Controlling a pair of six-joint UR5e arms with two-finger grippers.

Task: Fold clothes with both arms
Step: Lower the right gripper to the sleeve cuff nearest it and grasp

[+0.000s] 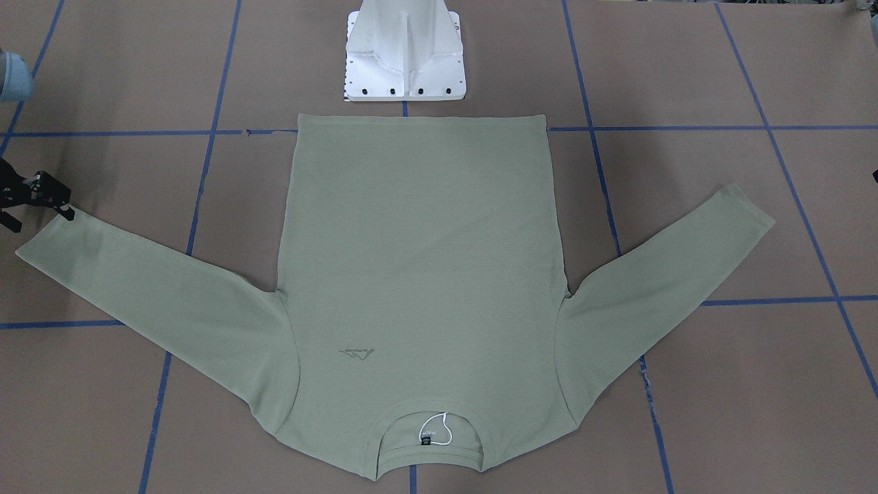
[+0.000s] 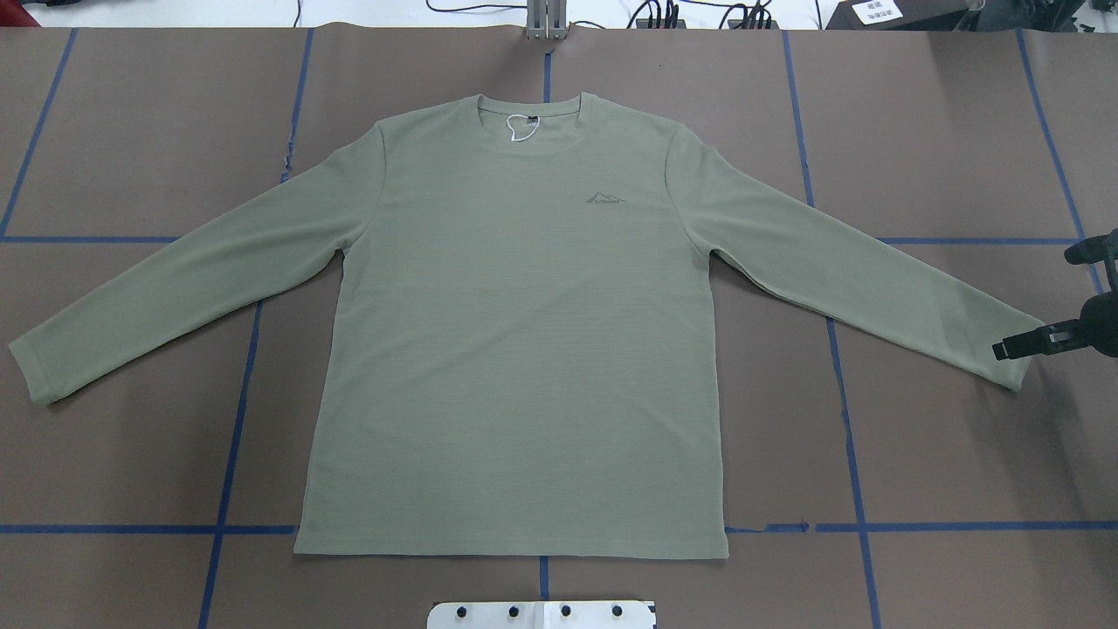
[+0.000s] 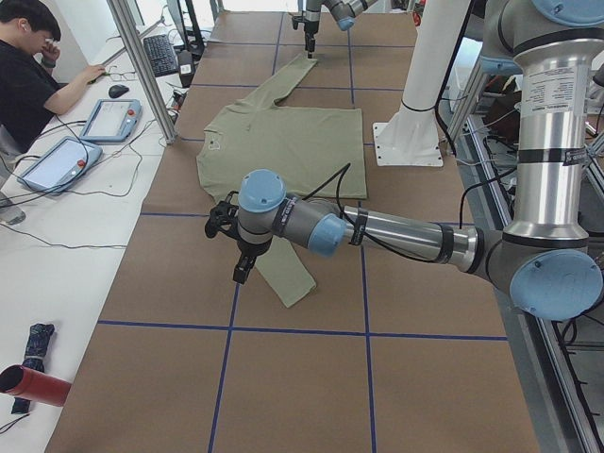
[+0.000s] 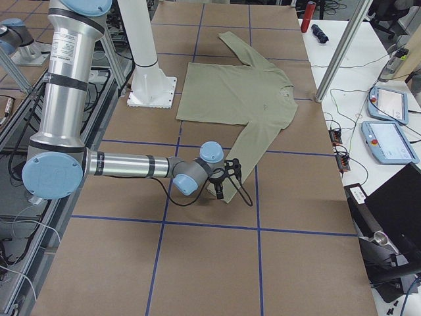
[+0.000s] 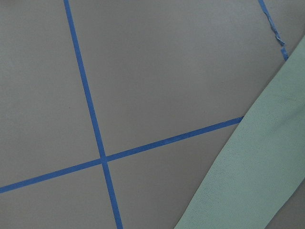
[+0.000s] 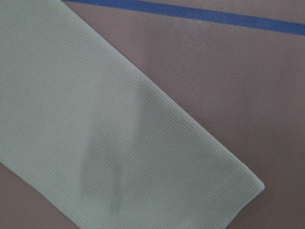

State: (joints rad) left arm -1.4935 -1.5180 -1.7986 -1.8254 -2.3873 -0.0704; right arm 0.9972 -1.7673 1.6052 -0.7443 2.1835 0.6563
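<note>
The pale sage-green shirt (image 2: 524, 349) lies flat and face up on the brown table, both sleeves spread out and its collar (image 2: 533, 118) on the far side from the robot's base. My right gripper (image 2: 1039, 306) hovers at the cuff of the right-side sleeve (image 2: 1013, 358), its jaws apart and nothing between them; it is also visible in the front view (image 1: 38, 219). The right wrist view shows that cuff (image 6: 228, 191) and a shadow on it. My left gripper (image 3: 241, 269) hangs beside the other sleeve (image 3: 288, 278); it is open.
The white pedestal base (image 1: 405, 62) stands just behind the shirt's hem. Blue tape lines (image 2: 231, 437) grid the table. A person (image 3: 28, 75) sits at a side desk with control tablets (image 3: 109, 118). A red cylinder (image 3: 33, 382) lies on that desk.
</note>
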